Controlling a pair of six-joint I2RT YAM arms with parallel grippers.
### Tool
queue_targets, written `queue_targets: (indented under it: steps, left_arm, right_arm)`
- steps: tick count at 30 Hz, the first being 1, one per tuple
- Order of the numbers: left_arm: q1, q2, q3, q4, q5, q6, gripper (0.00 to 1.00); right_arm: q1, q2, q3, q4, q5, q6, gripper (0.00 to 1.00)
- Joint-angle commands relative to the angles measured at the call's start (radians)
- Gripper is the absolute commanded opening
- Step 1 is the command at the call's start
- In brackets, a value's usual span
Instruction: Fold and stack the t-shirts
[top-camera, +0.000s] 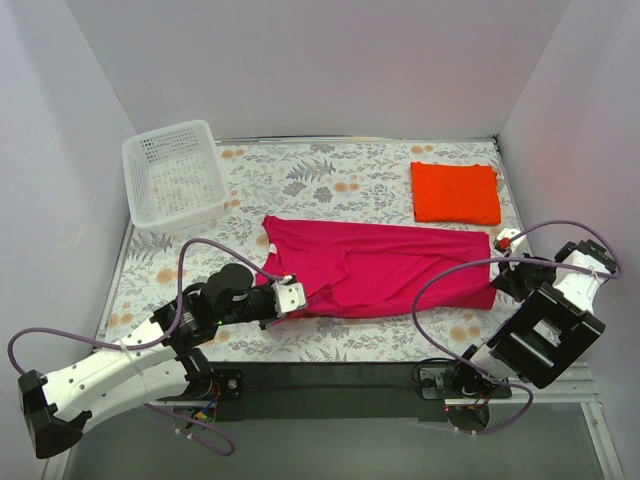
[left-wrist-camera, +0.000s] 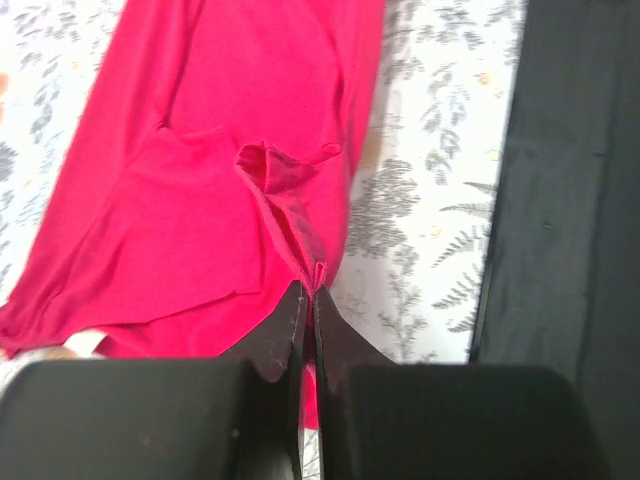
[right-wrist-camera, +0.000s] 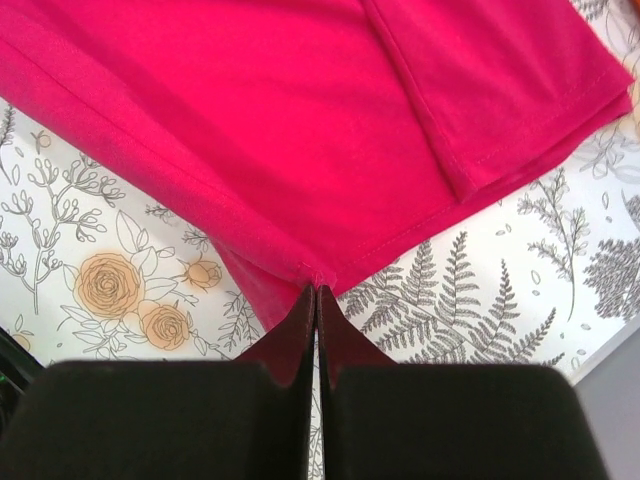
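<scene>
I saw the magenta shirt (top-camera: 380, 265) lying flat mid-surface (top-camera: 300, 175). The left claw (left-wrist-camera: 308, 298) pinched its near-left edge and the right claw (right-wrist-camera: 316, 292) pinched its right hem. The orange shirt (top-camera: 456, 192) sat folded, far right.

Nothing legible noted. No text, label, brand, number or sign could be read in any of the three views.
</scene>
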Motion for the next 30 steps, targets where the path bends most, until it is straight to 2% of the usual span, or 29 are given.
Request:
queue_targets:
  steps: [1,8,13,22,30]
  left_arm:
    - [0.003,0.010,0.027,0.042,-0.159,0.007,0.00]
    - [0.011,0.033,0.007,0.159,-0.289,0.022,0.00]
    - [0.048,0.143,0.044,0.222,-0.309,0.034,0.00]
    - [0.147,0.287,0.076,0.373,-0.362,0.079,0.00]
    - [0.181,0.355,0.079,0.509,-0.365,0.088,0.00]
  right_arm:
    - [-0.007,0.025,0.019,0.077,0.017,0.103,0.01]
    - [0.004,0.089,0.041,0.147,0.034,0.206,0.01]
    - [0.053,0.132,0.043,0.216,0.052,0.285,0.01]
    - [0.228,0.180,0.043,0.403,0.130,0.531,0.01]
    - [0.273,0.229,0.058,0.491,0.189,0.652,0.01]
